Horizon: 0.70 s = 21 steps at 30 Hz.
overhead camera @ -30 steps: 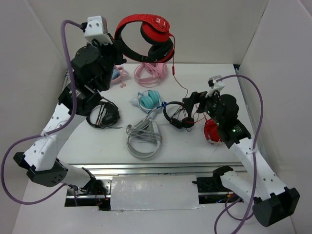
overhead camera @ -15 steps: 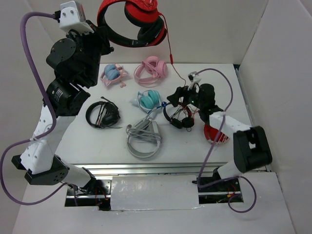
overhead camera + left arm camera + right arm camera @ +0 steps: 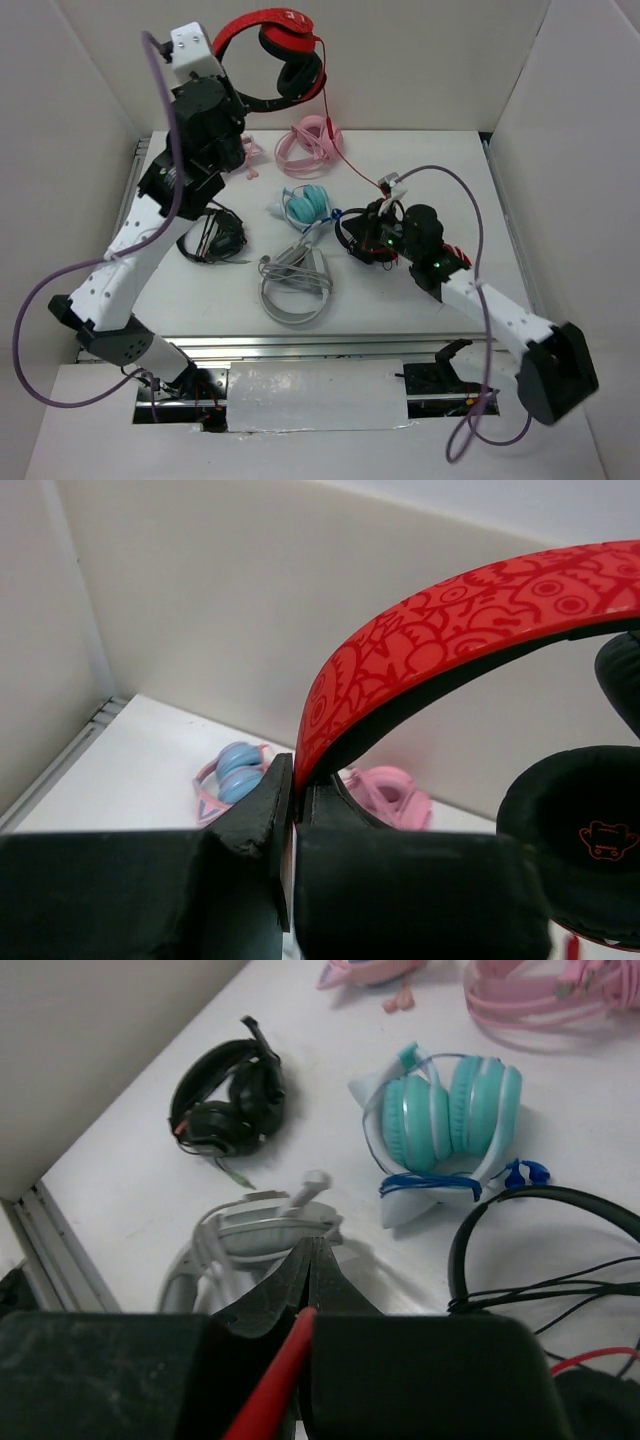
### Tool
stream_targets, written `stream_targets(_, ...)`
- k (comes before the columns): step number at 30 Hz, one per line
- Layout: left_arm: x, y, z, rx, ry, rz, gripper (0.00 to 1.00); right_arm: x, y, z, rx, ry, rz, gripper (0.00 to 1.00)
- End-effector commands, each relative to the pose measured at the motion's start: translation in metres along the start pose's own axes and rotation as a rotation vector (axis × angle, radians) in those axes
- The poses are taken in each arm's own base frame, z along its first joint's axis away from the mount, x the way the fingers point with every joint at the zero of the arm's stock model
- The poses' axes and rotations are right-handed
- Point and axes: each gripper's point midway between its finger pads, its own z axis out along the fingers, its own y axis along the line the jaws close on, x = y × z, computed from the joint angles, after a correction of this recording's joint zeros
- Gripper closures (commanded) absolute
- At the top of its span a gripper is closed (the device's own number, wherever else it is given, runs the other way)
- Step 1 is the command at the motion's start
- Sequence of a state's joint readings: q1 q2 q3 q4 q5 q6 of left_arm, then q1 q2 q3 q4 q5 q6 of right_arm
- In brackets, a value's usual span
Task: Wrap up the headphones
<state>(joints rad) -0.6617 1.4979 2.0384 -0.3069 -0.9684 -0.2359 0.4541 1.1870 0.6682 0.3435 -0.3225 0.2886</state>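
The left gripper [image 3: 293,780] is clamped on the red headband of the headphones [image 3: 450,610] and holds them high above the back of the surface [image 3: 380,300]. Their thin red cable [image 3: 272,1380] slants down to the right gripper [image 3: 308,1260], which is pinched shut on it well above the black on-ear pair [image 3: 540,1225]. Teal headphones [image 3: 450,1110] and a grey pair [image 3: 250,1235] lie just beyond.
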Motion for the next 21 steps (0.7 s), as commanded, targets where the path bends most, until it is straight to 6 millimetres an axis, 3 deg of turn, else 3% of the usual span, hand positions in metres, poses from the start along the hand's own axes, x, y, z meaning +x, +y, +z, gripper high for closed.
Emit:
stream_targets(1,0.013,0.002,0.021,-0.087,-0.024,-0.091,1.00,-0.005,0.004,-0.035,0.137,-0.010,-0.049,1.00)
stream_targets(2,0.028,-0.003,0.028,-0.085,-0.006,-0.073,1.00,-0.012,0.011,-0.048,0.142,-0.029,-0.052,1.00)
stream_targets(4,0.036,-0.009,0.039,-0.088,0.009,-0.080,1.00,-0.002,0.010,-0.061,0.203,0.027,-0.027,1.00)
stream_targets(5,0.051,-0.017,0.046,-0.091,0.039,-0.051,1.00,0.001,0.012,-0.070,0.236,0.045,-0.021,1.00)
stream_targets(8,0.075,-0.028,0.059,-0.091,0.075,-0.017,1.00,-0.009,0.020,-0.080,0.270,0.048,-0.035,1.00)
stream_targets(9,0.080,-0.029,0.061,-0.093,0.084,-0.014,1.00,-0.021,0.025,-0.082,0.274,0.026,-0.037,1.00)
stream_targets(11,0.094,-0.034,0.064,-0.075,0.112,-0.001,1.00,-0.020,0.020,-0.081,0.324,0.041,-0.043,1.00)
stream_targets(13,0.104,-0.046,0.063,0.005,0.139,0.000,1.00,-0.025,0.008,-0.078,0.406,0.023,-0.021,1.00)
stream_targets(14,0.112,-0.044,0.059,0.036,0.154,0.017,1.00,-0.018,-0.012,-0.076,0.513,0.052,-0.026,1.00)
stream_targets(15,0.105,-0.049,0.055,0.078,0.143,0.003,1.00,-0.017,-0.028,-0.076,0.602,0.091,0.004,1.00)
stream_targets(17,0.107,-0.045,0.052,0.075,0.161,0.007,1.00,-0.036,-0.051,-0.080,0.715,0.060,0.043,1.00)
stream_targets(20,0.113,-0.037,0.048,0.131,0.229,0.002,1.00,-0.035,-0.073,-0.069,0.742,0.072,0.127,1.00)
stream_targets(21,0.101,-0.034,0.045,0.154,0.215,-0.028,1.00,-0.028,-0.079,-0.061,0.739,0.098,0.153,1.00)
